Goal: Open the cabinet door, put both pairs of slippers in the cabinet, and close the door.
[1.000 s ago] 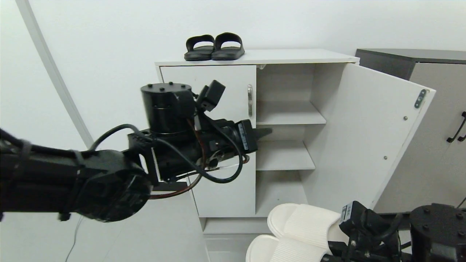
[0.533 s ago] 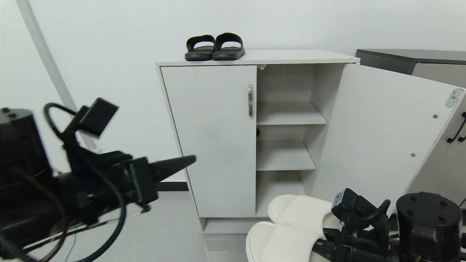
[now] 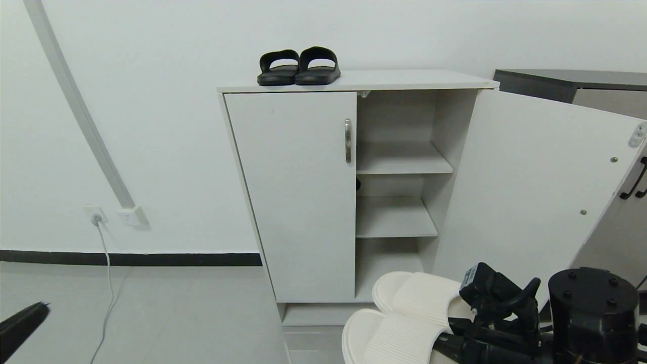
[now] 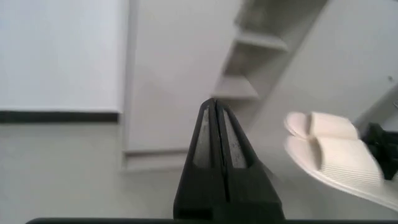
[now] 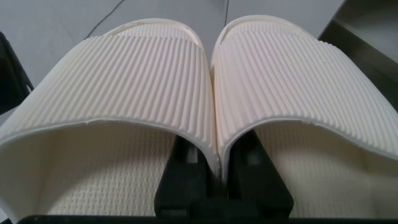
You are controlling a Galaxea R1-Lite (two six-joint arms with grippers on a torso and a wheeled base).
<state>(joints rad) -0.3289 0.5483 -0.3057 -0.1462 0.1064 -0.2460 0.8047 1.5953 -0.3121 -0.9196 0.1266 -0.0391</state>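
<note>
Your left claw, pinched together on nothing, is dropping away from the cabinet door, now standing wider, while your right claw is clamping the white slippers by their inner edges, the open cabinet just ahead, so loading looks next.

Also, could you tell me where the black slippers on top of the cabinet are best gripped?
Probably pinch the inner strap walls where the black slippers touch, coming from the front: they sit side by side on the cabinet top, strap openings facing the robot. The right gripper holds the white slippers that way.
</note>
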